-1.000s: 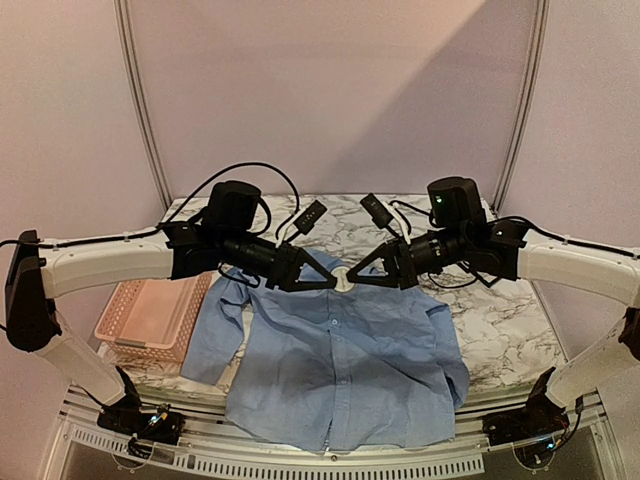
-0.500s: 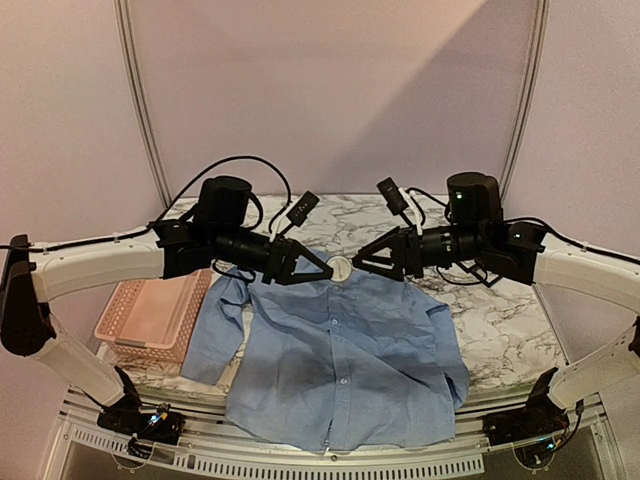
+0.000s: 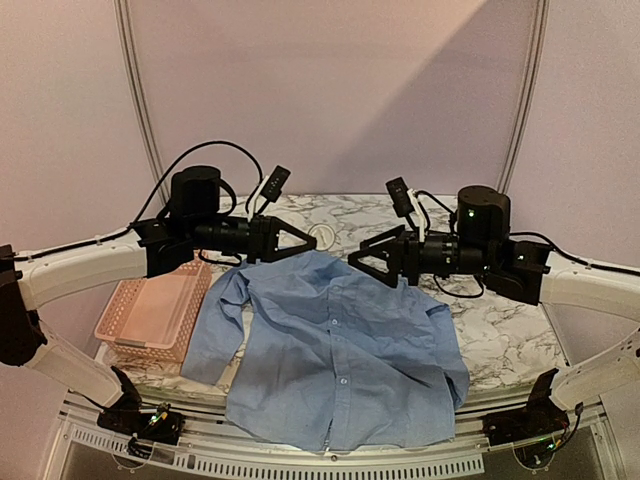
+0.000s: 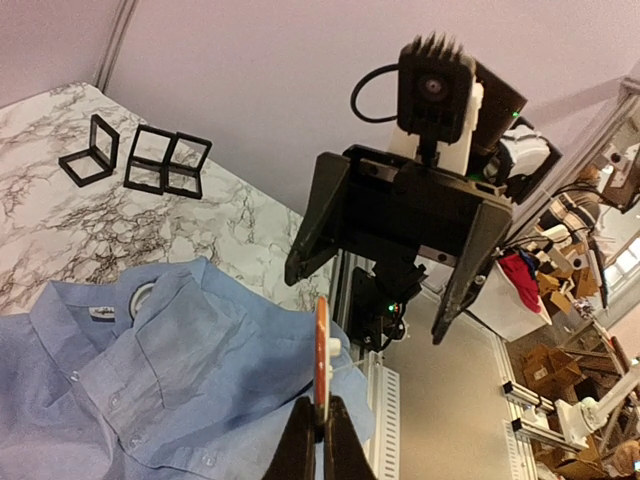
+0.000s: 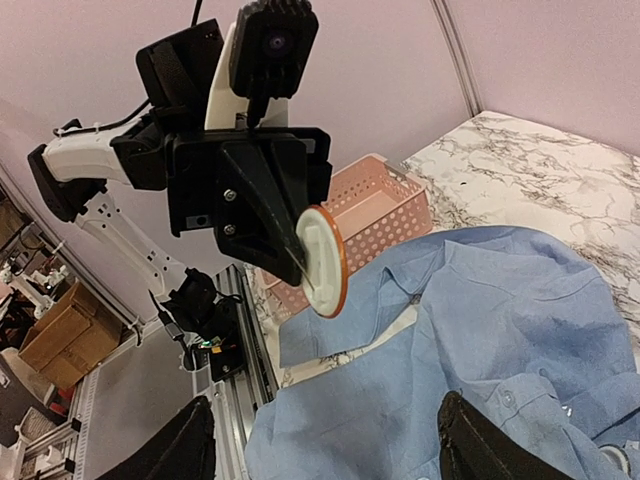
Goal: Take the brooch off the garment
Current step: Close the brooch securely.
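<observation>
Pale blue garment (image 3: 340, 340) lies spread on the marble table (image 3: 505, 325), its hem over the near edge and a pink basket (image 3: 150, 315) beside its sleeve at the left edge. The left gripper (image 3: 305, 238) pinches the brooch (image 3: 322, 237) above the collar. The right gripper (image 3: 365, 268) gapes wide opposite it. The collar label is too small to read.

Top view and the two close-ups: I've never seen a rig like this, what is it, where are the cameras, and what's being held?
It is a robot with two arms bolted at the near edge of a marble table. The top view comes from a fixed camera above and behind them; each close-up comes from a camera on one wrist, looking at the other arm. On the table lie a light blue shirt and a pink basket. The left gripper is shut on a round white brooch with an orange rim, held in the air. The right gripper faces it, open and empty.
</observation>
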{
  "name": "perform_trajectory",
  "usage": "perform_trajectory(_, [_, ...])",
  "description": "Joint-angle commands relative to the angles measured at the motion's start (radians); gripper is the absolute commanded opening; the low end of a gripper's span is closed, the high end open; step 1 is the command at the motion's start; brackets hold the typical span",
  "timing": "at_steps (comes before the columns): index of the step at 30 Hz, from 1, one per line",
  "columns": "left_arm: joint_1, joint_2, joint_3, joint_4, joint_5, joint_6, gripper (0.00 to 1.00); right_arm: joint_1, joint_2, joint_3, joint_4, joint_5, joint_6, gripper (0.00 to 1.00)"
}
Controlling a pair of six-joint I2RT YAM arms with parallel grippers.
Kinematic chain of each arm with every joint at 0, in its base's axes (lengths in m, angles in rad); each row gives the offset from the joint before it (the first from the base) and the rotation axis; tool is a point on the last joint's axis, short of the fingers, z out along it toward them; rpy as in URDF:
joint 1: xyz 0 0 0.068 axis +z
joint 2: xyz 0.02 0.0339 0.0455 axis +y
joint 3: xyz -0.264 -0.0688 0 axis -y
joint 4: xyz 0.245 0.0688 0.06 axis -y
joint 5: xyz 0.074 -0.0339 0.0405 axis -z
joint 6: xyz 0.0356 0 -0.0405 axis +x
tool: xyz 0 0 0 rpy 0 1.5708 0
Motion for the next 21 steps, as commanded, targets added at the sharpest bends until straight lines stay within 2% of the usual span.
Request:
perform_trajectory(1, [0.012, 0.003, -0.024, 0.059, 0.036, -0.033, 0.0, 0.035, 0.014, -0.004, 0.079, 0.094, 0.012, 0.75])
perform_trajectory(7, [0.011, 0.023, -0.038, 0.119, 0.073, -0.076, 0.0, 0.055, 0.06, 0.012, 0.115, 0.111, 0.015, 0.72])
perform_trajectory(14, [0.002, 0.031, -0.042, 0.123, 0.077, -0.077, 0.0, 0.079, 0.127, 0.061, 0.108, 0.115, -0.005, 0.57])
perform_trajectory(21, [-0.006, 0.034, -0.04, 0.121, 0.082, -0.076, 0.0, 0.081, 0.14, 0.068, 0.14, 0.112, 0.002, 0.47])
